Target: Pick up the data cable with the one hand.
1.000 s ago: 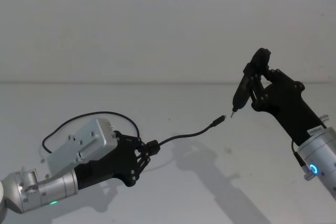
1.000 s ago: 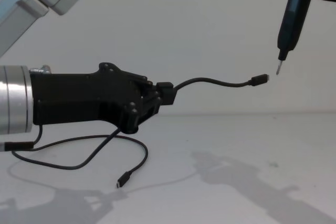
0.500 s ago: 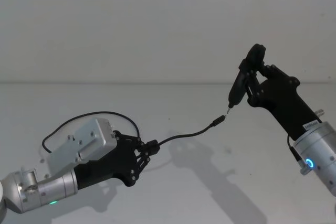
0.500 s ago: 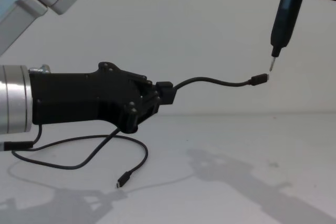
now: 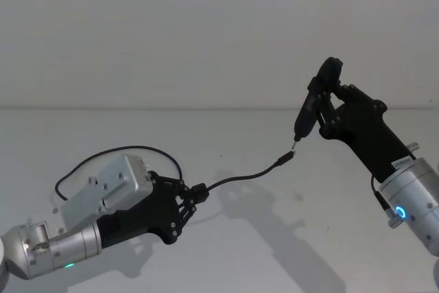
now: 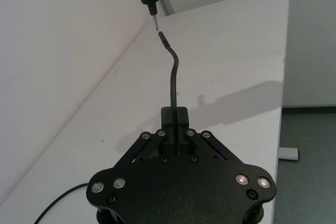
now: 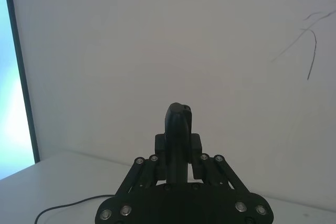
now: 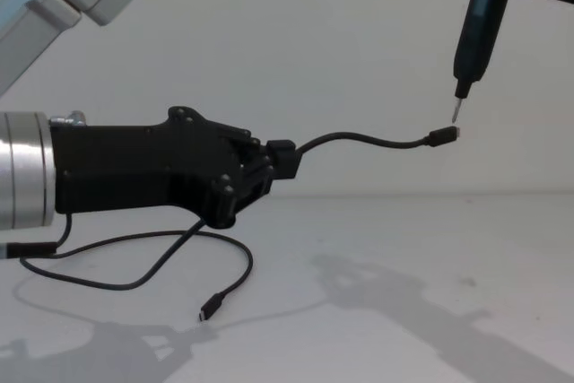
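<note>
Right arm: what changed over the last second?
The right end effector, shut on the tool, moved toward the robot's left, bringing the tool tip right next to the free plug of the cable; whether they touch can't be told. Unchanged: the left end effector stays shut on the cable, holding that end in the air, the rest looped on the table.

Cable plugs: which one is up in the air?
The plug by the stick tool's tip, on cable sticking out of the left gripper. The other plug lies on the table.
</note>
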